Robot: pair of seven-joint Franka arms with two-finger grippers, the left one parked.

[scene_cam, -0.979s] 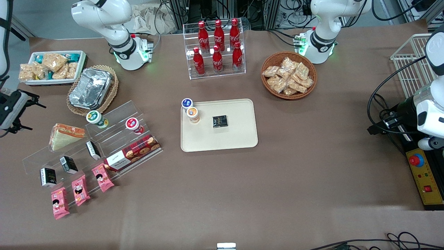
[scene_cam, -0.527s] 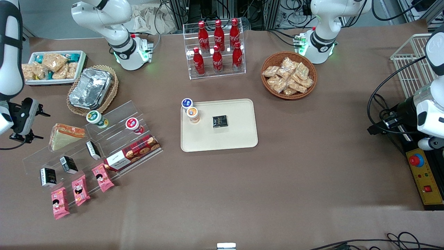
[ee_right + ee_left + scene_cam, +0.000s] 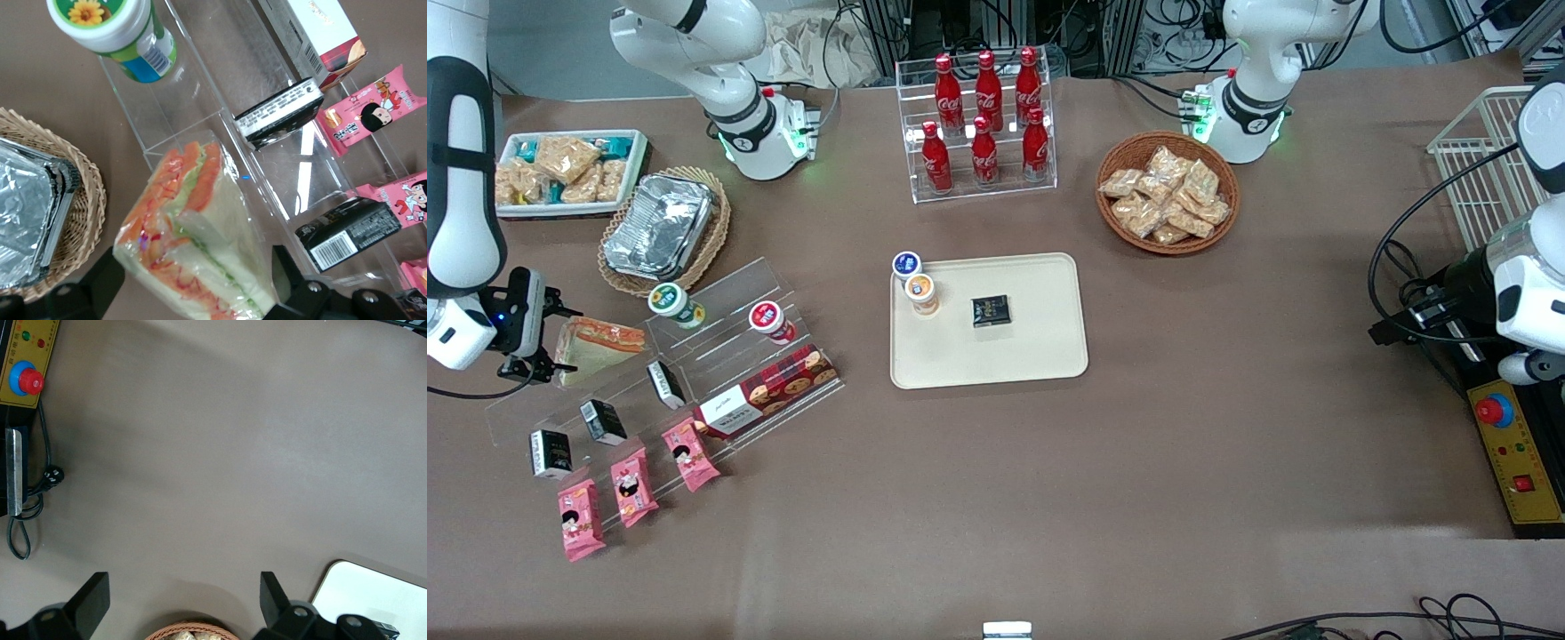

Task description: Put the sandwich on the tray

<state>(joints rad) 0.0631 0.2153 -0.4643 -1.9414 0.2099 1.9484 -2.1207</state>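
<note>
The gripper (image 3: 541, 342) hangs at the working arm's end of the table, its fingers (image 3: 110, 280) spread wide to either side of the sandwich (image 3: 193, 240), one finger near each flank of the wedge; whether they touch the film cannot be told. The sandwich (image 3: 591, 348) lies on the top step of a clear stepped stand (image 3: 720, 356), its orange filling edge turned away from the front camera.

On the same stand sit a green-capped cup (image 3: 674, 305), a red-capped cup (image 3: 771, 321), a red cookie box (image 3: 767, 391), three small black cartons (image 3: 603, 421) and three pink packets (image 3: 630, 486).

The tray (image 3: 1040, 356) lies well apart at the table's middle, carrying an orange-capped cup (image 3: 921, 294) and a black packet (image 3: 990, 310), with a blue-capped cup (image 3: 906, 264) at its corner.

The table is covered in brown cloth (image 3: 1049, 498). A foil container (image 3: 660, 225) in a wicker basket (image 3: 716, 233) and a white tray of snacks (image 3: 633, 169) stand farther from the front camera than the stand. A rack of red cola bottles (image 3: 984, 133) and a round basket of snack packets (image 3: 1167, 193) sit farther out than the tray. A white wire basket (image 3: 1485, 160) and an emergency-stop box (image 3: 1516, 458) lie toward the parked arm's end, and cables crowd the wall above the table.
</note>
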